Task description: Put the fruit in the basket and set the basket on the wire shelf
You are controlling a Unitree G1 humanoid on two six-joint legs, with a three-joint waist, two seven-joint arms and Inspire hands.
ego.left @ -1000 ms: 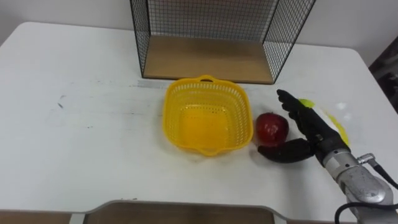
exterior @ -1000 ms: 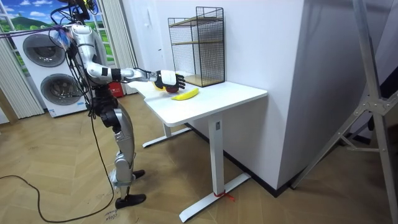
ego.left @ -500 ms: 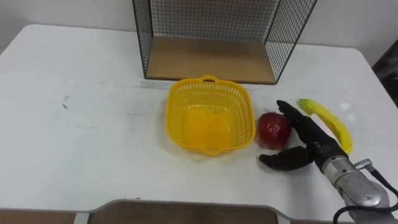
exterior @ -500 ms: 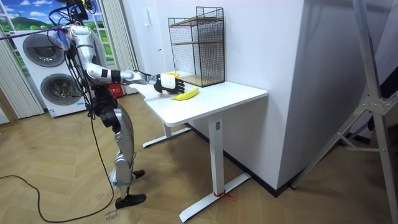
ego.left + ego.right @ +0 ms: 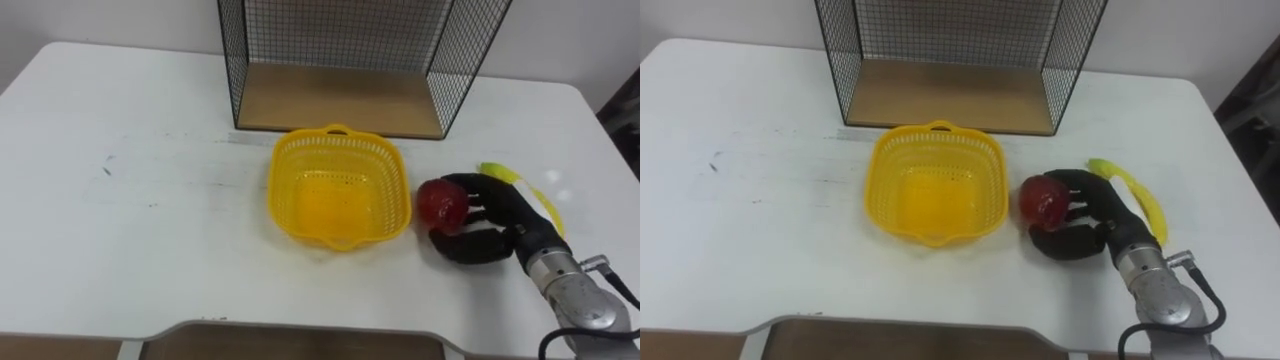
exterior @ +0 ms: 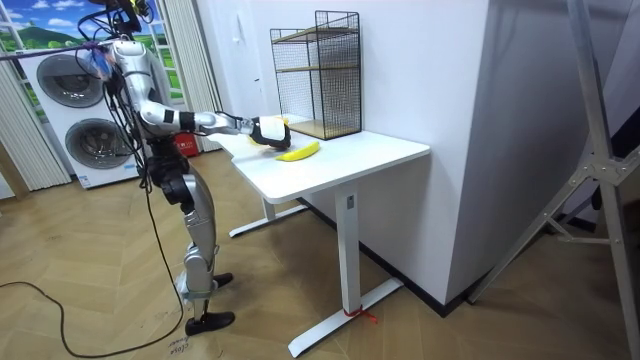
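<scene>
Yellow plastic, the basket (image 5: 338,200) sits empty in the middle of the white table (image 5: 130,210), just in front of the wire shelf (image 5: 350,60), whose wooden floor is bare. The red apple (image 5: 440,203) is just beside the basket's right wall, and the right hand (image 5: 505,220) is wrapped round it: dark fingers curl over its top and far side, and the thumb is tucked in below. Whether the apple rests on the table or is lifted cannot be told. The banana (image 5: 545,205) lies on the table behind the hand, partly hidden by it. In the room view the robot stands upright at the table's end, right arm stretched out over the top.
</scene>
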